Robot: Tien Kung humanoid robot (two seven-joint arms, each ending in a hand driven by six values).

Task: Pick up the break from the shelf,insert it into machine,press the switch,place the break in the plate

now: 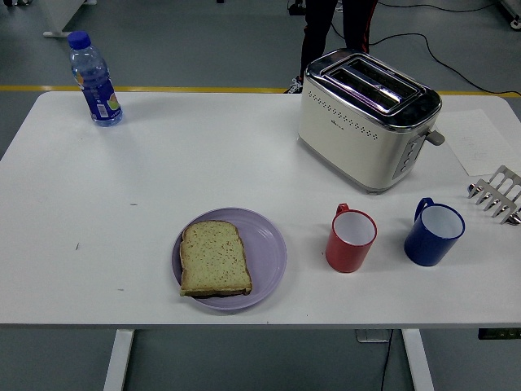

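Grey floor runs behind the white table [163,163], with a yellow line along the far edge and black cables trailing off to the right. At the top, behind the table, a person's legs [338,28] in dark trousers stand just beyond the toaster.

Neither robot hand shows anywhere, so I cannot tell how the fingers stand.

Biggest on the table is the cream toaster [366,122] — chrome top, 2 slots, both of which look empty, its lever pointing toward the right edge. It sits toward the far right. A sheet of paper [480,142] lies flat just to its right.

Near the front edge, left of centre, is the lilac plate [273,244], and the slice of bread [214,257] lies flat on it, covering its left half and slightly overhanging the rim.

To the right of the plate stand 2 mugs, apart from each other — a red mug [351,239] and a blue mug [434,233], both upright, white inside.

In the far left corner stands a water bottle [94,80] with a blue cap.

At the right edge, a metal toast rack [498,194] is partly cut off.
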